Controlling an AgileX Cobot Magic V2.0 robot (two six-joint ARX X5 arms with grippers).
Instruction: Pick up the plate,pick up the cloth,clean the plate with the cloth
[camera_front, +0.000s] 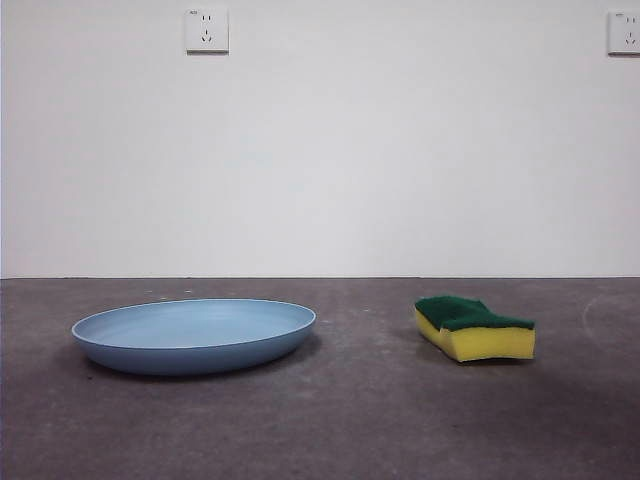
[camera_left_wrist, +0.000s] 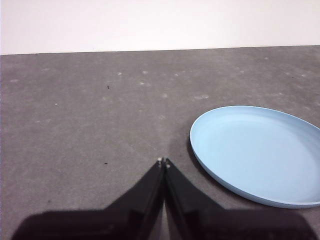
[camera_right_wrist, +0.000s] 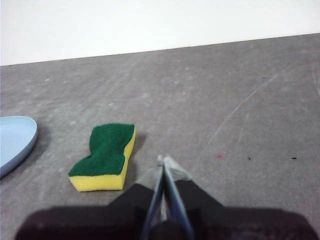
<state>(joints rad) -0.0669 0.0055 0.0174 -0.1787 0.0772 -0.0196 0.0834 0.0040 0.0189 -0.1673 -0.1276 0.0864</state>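
While both arms wait out of the front view, you've got 2 things on the grey bench (camera_front: 340, 420), well apart from each other.

Left side: plate (camera_front: 194, 335), light blue, round, shallow, sitting flat with its rim up. Nothing on it. Your left pincer (camera_left_wrist: 163, 161) hangs above the bare bench just beside the plate's edge, not touching it. Jaws are pressed together, tips meeting, holding nothing.

Right side: cloth (camera_front: 474, 327), which is really a wavy-edged sponge, yellow foam with the dark green scouring layer facing up. It lies flat on the bench. Right wrist view shows the sponge (camera_right_wrist: 105, 157) near your right pincer (camera_right_wrist: 164, 160), off to one side of the tips, no contact. Those jaws are also together, tips meeting, empty. Same view catches a sliver of the plate (camera_right_wrist: 15, 142) past the sponge, with clear bench between them.

Behind the bench: white wall (camera_front: 400, 150) with 2 outlets, 1 upper left (camera_front: 206, 30), 1 at the upper right edge (camera_front: 624, 32).
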